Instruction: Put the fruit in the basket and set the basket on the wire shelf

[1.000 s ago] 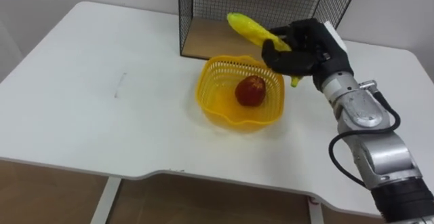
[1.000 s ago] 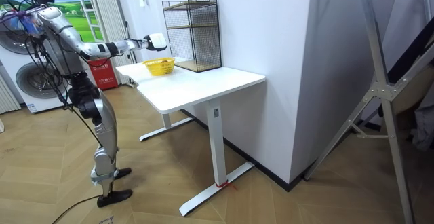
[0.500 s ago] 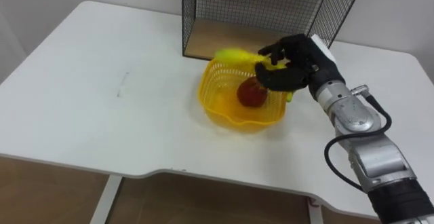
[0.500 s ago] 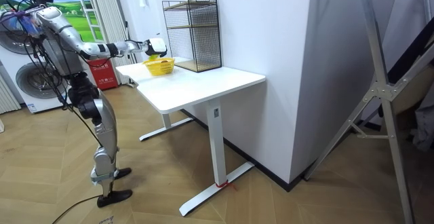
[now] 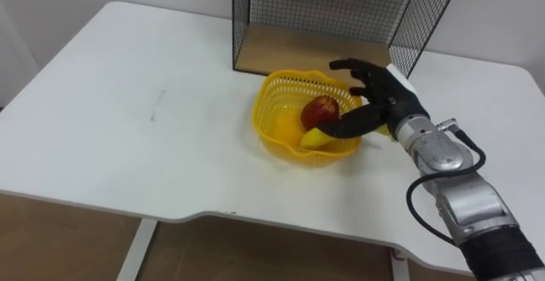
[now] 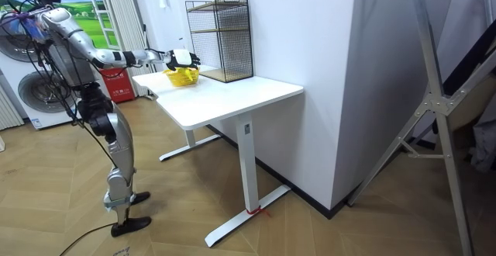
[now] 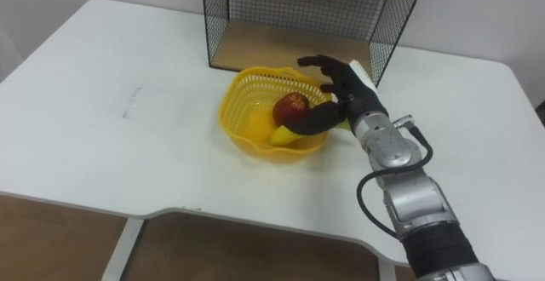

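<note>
in the yellow basket (image 5: pixel 266 128) at frame centre: banana (image 5: pixel 313 138) low against the front rim, red apple (image 5: pixel 320 111) just behind. over the basket's right rim, right hand (image 5: pixel 381 104) with fingers spread, thumb angled toward the banana, gripping nothing. fruit step likely done; next, close on the rim, lift, set into the wire shelf (image 5: pixel 324 8) at upper centre. no legible print or labels anywhere.

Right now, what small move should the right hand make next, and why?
Probably close the right hand on the basket's right rim: apple and banana lie inside, the open hand is over that rim, and the basket is not yet on the wire shelf.
</note>
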